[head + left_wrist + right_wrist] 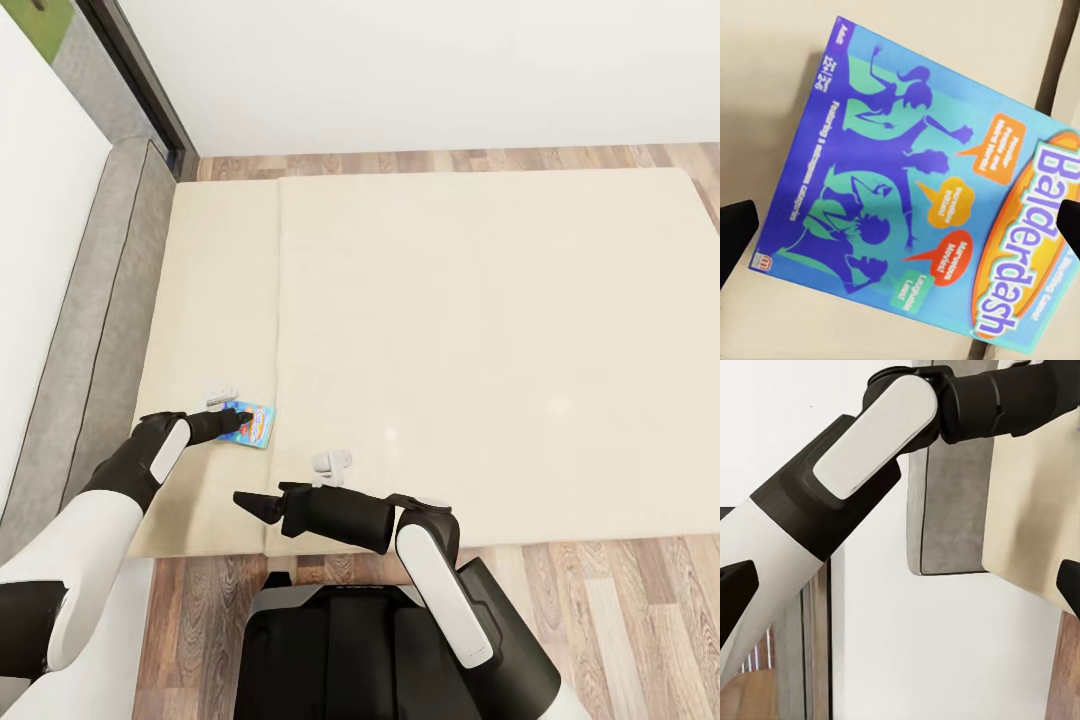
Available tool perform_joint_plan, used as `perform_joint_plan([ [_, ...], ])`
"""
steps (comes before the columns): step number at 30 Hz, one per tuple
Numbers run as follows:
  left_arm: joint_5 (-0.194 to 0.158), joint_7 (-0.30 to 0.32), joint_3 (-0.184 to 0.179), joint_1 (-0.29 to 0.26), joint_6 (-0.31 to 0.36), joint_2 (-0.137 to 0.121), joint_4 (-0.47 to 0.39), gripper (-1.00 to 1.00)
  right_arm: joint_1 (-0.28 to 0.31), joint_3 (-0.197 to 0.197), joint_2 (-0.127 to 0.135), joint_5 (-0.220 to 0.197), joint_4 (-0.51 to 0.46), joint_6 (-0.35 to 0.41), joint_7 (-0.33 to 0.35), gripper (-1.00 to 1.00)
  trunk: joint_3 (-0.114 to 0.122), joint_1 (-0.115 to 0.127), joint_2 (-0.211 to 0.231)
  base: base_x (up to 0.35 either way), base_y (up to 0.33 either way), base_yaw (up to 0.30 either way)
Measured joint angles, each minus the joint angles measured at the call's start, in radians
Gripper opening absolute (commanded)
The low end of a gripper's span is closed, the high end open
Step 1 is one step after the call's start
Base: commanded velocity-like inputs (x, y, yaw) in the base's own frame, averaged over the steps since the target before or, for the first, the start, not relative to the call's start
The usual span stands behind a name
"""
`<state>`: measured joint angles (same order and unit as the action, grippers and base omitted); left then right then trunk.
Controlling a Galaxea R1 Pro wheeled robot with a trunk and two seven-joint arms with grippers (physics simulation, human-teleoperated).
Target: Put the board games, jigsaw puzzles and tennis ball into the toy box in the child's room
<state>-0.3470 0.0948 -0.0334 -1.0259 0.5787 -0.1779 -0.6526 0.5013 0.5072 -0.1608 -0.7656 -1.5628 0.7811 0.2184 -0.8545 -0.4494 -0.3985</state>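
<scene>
The blue board game point(252, 424) lies flat on the bed point(480, 340), near the left front corner of the mattress, just left of the seam between its two parts. The left gripper point(236, 420) hangs directly over it, its fingers point(736, 229) spread wide, one tip showing at each side of the left wrist view with the printed lid point(937, 195) between them; they are not closed on anything.

The box looks like thin stiff card: probably light, smooth-faced and a little slippery, and lying flush on a soft mattress it offers little edge to get under. A hold across the narrow width, fingers on the two long edges, seems the best bet; pressing down may sink it into the bedding.

The right gripper point(250, 502) hovers off the near edge of the bed, pointing left. Its fingers point(735, 592) appear spread and empty, though only their tips show. The left arm point(862, 457) crosses the right wrist view. Whether the left fingertips touch the box is hard to tell, since the wrist covers its left part in the head view.
</scene>
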Motion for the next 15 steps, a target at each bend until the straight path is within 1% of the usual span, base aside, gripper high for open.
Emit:
perform_joint_plan([
  [15, 0.001, -0.003, 0.000, 0.000, -0.004, 0.000, 0.000, 1.00, 0.000, 0.000, 0.000, 0.000, 0.000, 0.000, 0.000, 1.00, 0.000, 0.000, 0.000, 0.000, 0.000, 0.000],
])
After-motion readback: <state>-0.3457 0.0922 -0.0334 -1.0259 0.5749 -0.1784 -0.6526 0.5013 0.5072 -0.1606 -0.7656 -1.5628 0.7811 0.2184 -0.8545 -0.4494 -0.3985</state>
